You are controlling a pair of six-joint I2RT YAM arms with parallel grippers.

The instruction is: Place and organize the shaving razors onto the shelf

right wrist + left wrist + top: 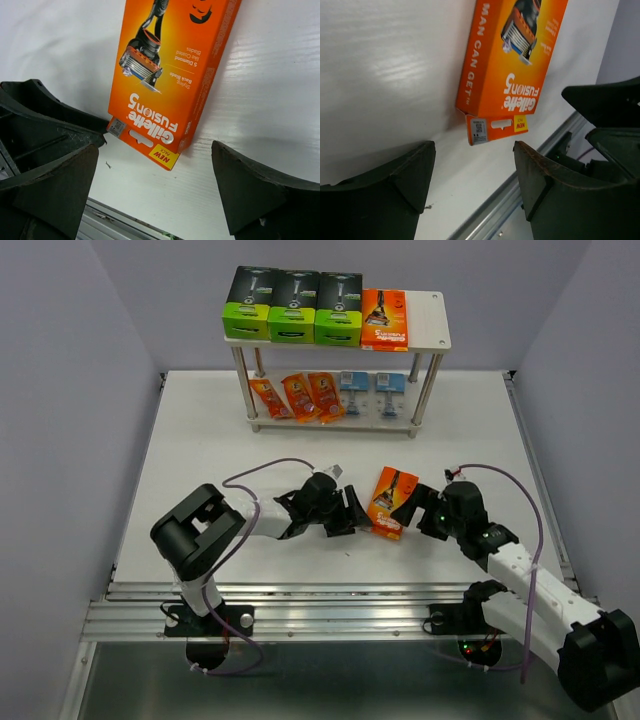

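One box [392, 502] (orange) between end effectors [352, 512] [424, 512]

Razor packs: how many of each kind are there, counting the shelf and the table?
Black-and-green boxes: 3
Flat orange boxes: 2
Orange foil packets: 3
Clear-blue blister packs: 2
Total: 10

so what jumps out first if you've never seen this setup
A bright orange razor box lies flat on the white table, with the left gripper and right gripper open on either side of it. Behind, the two-tier shelf holds three black-and-green boxes and another orange box on top, orange packets and blue blister packs below.
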